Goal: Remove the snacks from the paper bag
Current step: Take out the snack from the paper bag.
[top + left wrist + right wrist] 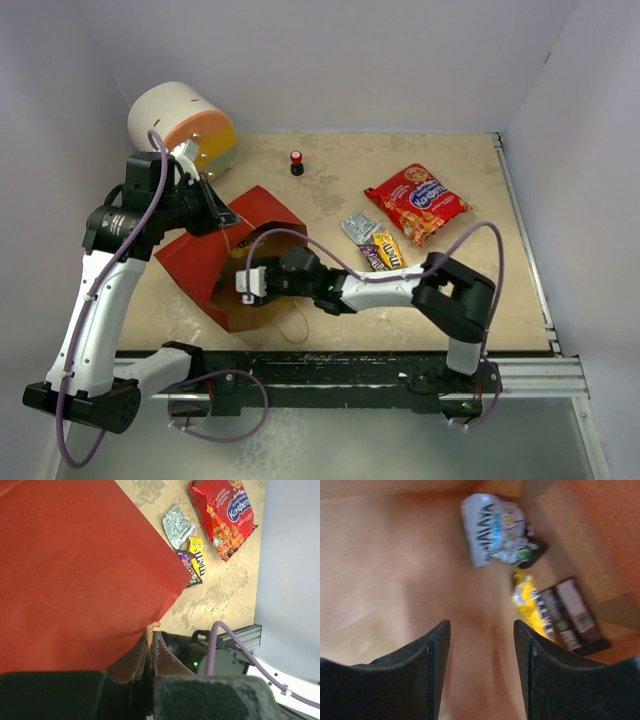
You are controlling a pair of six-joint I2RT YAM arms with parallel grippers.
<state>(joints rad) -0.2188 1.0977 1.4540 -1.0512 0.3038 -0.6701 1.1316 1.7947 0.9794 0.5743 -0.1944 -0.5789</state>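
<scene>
Grips the large rectangular paper bag, red outside and brown kraft inside, with the left fingers. Pressed together on the bag's tan twine handle. Lies on its side at the left of the beige tabletop, mouth turned toward the near edge.

Has the right fingers inside that mouth, spread apart, nothing between them, low over the kraft lining. Shows, blurred, three snacks in the bag ahead of them: a silver-white packet with dark lettering, a second yellow packet and a second purple-brown packet, the last two touching.

Already out on the tabletop, right of the bag: a big red crinkly chip bag with blue-white lettering. Just beside it, in one touching cluster, a crumpled silver packet, a yellow candy packet and a purple-brown packet.

At the far left corner, a white cylinder with an orange-yellow face. Well apart from the rest, toward the far edge, a tiny red-and-black knob, upright.
</scene>
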